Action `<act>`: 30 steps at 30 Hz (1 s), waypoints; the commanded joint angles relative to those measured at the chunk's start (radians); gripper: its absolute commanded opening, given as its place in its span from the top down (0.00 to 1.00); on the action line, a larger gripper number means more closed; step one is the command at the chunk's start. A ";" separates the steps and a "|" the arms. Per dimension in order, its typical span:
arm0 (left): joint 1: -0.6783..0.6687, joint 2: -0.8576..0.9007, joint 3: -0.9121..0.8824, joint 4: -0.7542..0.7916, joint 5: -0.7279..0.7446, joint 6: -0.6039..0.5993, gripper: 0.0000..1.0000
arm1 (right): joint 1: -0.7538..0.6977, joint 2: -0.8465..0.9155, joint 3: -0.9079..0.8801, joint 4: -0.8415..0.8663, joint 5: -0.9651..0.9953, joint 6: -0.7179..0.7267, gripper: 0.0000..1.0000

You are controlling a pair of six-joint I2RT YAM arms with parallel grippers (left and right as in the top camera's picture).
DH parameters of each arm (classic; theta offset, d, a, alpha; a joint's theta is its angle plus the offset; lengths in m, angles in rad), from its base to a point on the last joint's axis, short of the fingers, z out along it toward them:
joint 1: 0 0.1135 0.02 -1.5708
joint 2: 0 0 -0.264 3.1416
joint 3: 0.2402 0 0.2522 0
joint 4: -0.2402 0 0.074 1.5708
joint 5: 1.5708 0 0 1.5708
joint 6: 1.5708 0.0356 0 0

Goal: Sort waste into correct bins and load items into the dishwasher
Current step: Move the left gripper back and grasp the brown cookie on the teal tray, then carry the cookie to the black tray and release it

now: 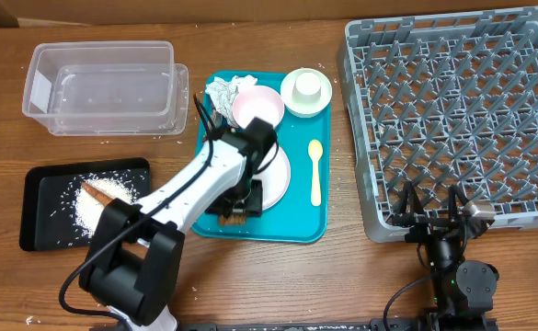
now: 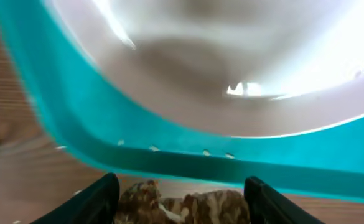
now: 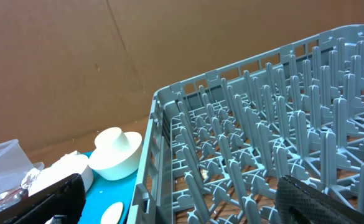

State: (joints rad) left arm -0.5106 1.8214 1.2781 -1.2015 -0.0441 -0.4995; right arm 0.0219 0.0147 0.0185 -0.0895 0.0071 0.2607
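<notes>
My left gripper [image 1: 233, 213] is down at the front left of the teal tray, shut on the brown crumbly chunk [image 2: 182, 208], which fills the gap between its fingers. The pale pink plate [image 1: 276, 175] lies just beside it. The pink bowl [image 1: 257, 108], the crumpled napkin [image 1: 225, 90], the whitish bowl [image 1: 291, 99] with the white cup [image 1: 306, 85] in it, and the yellow spoon [image 1: 315, 171] are on the tray. The black tray [image 1: 39, 188] holds rice and the carrot-like stick [image 1: 103, 191]. My right gripper [image 1: 431, 217] is open and empty at the grey dish rack's [image 1: 462, 119] front edge. I can make out the wrapper in the right wrist view.
The clear tub [image 1: 103, 87] stands at the back left, empty but for specks. The teal tray [image 1: 296, 216] sits between the black tray and the rack. A few rice grains lie along the tray's rim [image 2: 169, 149]. The rack [image 3: 244, 124] fills the right part of the right wrist view.
</notes>
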 commanded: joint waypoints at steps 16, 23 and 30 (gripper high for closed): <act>0.581 -0.002 0.256 -0.194 -0.104 -0.010 0.32 | 0.007 -0.012 -0.011 0.006 0.002 -0.006 0.00; 0.799 -0.002 0.254 -0.160 -0.105 -0.009 0.32 | 0.007 -0.012 -0.011 0.006 0.002 -0.006 0.00; 0.928 -0.002 0.247 -0.121 -0.061 0.009 0.30 | 0.007 -0.012 -0.011 0.006 0.002 -0.006 0.00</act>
State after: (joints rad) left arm 0.3805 1.8214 1.5108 -1.3231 -0.1310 -0.4992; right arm 0.0219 0.0147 0.0185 -0.0895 0.0074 0.2607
